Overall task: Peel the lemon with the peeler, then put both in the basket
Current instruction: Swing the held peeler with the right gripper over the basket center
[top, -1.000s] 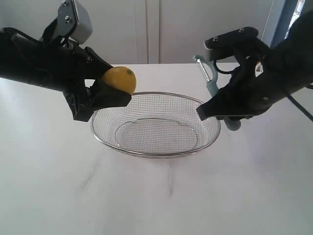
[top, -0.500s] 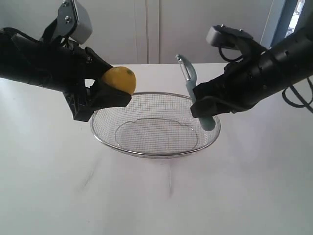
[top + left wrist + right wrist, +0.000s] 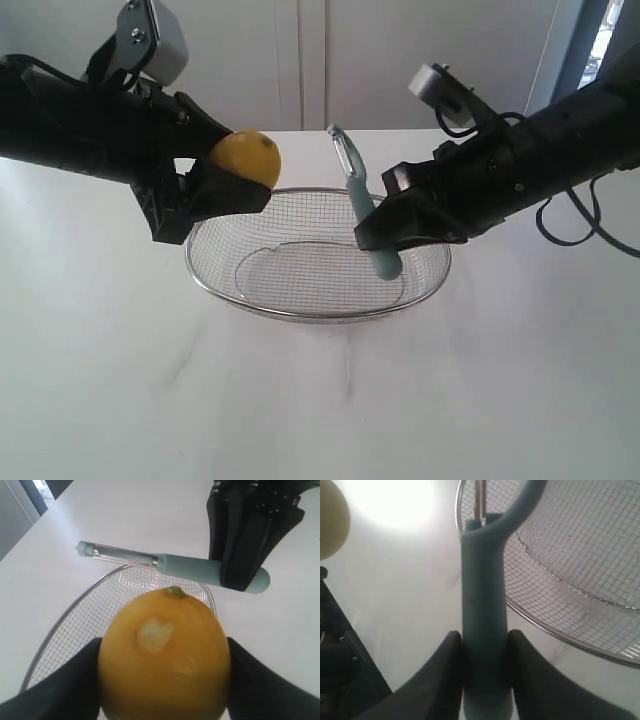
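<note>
My left gripper [image 3: 228, 187] is shut on the lemon [image 3: 246, 160], held above the left rim of the wire-mesh basket [image 3: 318, 316]. In the left wrist view the lemon [image 3: 165, 655] fills the space between the dark fingers [image 3: 60, 685] and shows a small pale bare patch near its nub. My right gripper [image 3: 388, 226] is shut on the teal handle of the peeler [image 3: 362, 210], which is held over the basket's middle. Its metal blade head tilts up and left, a short gap from the lemon. In the right wrist view the handle [image 3: 485, 605] sits squeezed between the two fingers [image 3: 445, 675].
The basket [image 3: 560, 580] rests on a white table [image 3: 320, 410]. White cabinet doors [image 3: 310, 60] stand behind the table. A cable [image 3: 575, 225] hangs from the right arm at the right.
My right gripper has carried the peeler leftward, from beyond the basket's right rim to over its middle, nearer the lemon. The left gripper and the lemon have stayed put.
</note>
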`<state>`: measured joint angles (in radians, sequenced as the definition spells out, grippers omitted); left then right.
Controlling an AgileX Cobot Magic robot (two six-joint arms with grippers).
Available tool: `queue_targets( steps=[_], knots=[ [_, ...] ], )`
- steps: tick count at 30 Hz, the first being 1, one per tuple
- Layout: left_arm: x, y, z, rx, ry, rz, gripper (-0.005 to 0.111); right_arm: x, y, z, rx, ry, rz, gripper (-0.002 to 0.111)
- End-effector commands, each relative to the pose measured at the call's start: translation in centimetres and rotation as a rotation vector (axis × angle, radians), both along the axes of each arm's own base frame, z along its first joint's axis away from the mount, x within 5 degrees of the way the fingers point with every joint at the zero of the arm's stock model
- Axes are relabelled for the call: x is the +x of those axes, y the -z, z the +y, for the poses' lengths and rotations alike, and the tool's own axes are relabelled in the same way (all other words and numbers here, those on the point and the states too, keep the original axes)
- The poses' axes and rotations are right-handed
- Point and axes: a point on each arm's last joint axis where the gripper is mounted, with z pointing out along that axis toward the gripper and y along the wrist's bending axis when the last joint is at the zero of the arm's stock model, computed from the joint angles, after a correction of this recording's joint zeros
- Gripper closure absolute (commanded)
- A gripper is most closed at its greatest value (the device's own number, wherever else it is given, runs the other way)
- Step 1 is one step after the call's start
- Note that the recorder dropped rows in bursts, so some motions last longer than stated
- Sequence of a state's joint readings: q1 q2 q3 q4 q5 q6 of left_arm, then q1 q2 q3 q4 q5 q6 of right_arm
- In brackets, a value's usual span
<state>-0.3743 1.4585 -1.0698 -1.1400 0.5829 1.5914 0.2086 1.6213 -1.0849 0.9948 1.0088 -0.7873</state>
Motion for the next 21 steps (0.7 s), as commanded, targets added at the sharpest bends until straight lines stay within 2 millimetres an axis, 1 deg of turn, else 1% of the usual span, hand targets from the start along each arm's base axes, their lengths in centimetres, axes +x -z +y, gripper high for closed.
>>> queue_targets(
  steps=[1,5,12,19,21],
  knots=[
    [-0.3,-1.3,-0.5,-0.102,0.008,-0.025,0.107,0.0,-0.7,0.0,0.049,-0.013,-0.003,0.108],
    [-0.2,-1.7,-0.6,-0.143,0.005,-0.044,0.107,0.0,-0.7,0.1,0.054,-0.015,0.001,0.108],
    [-0.2,-1.7,-0.6,-0.145,0.005,-0.043,0.107,-0.4,-1.2,0.5,0.129,-0.047,0.018,0.108],
    [-0.2,-1.7,-0.6,-0.145,0.005,-0.043,0.107,-0.4,-1.4,0.7,0.154,-0.046,0.027,0.108],
    [-0.2,-1.7,-0.6,-0.148,0.004,-0.042,0.107,-0.6,-1.5,1.1,0.172,-0.059,0.028,0.108]
  ],
)
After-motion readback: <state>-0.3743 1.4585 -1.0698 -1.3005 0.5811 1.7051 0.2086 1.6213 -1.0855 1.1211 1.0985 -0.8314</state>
